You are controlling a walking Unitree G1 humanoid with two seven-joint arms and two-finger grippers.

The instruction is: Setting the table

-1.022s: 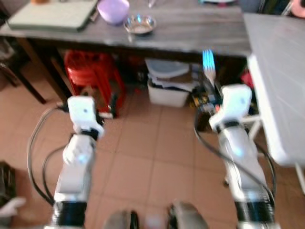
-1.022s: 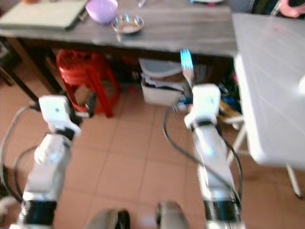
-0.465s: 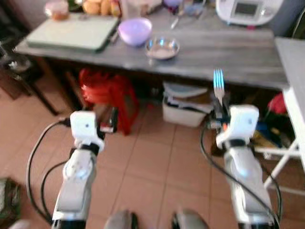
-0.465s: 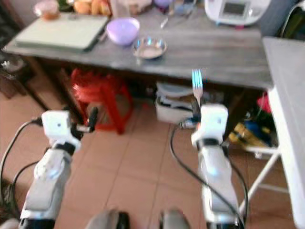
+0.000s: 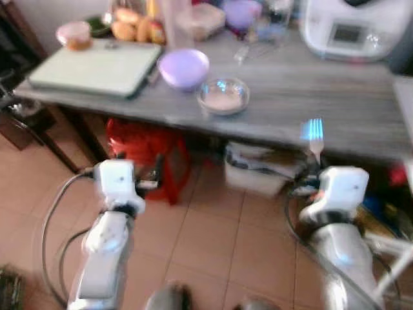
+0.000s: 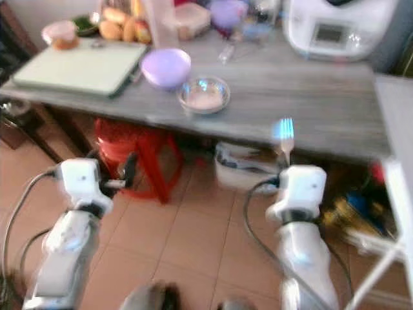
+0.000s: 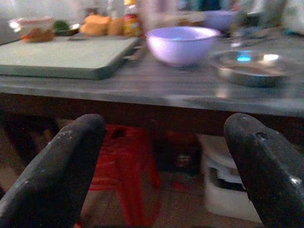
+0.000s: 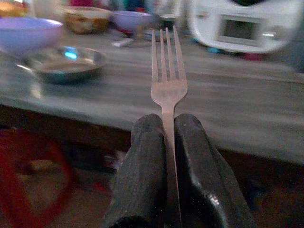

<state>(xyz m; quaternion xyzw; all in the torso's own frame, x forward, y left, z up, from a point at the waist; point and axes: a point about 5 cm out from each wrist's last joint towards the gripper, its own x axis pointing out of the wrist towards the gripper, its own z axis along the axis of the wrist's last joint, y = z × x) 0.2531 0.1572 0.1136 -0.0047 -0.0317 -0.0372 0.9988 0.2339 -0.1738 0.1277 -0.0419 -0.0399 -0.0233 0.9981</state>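
My right gripper (image 8: 165, 124) is shut on a silver fork (image 8: 166, 78), tines pointing forward, held in front of the grey wooden table (image 6: 322, 103) near its front edge. The fork (image 5: 314, 134) lies about level, ahead of my right wrist. On the table sit a lilac bowl (image 5: 184, 67) and a small steel dish (image 5: 222, 95), left of the fork. My left gripper (image 7: 161, 156) is open and holds nothing, low in front of the table, with one black finger (image 7: 57, 166) on each side of that view.
A green cutting board (image 5: 97, 64) lies at the table's left end, with food items behind it. A white appliance (image 6: 339, 26) stands at the back right. Under the table are a red stool (image 5: 145, 139) and a white bin (image 5: 258, 171). Tiled floor below.
The whole view has shifted: I have come closer to the table, and more of its top shows. The fork stays held about level in my right gripper.
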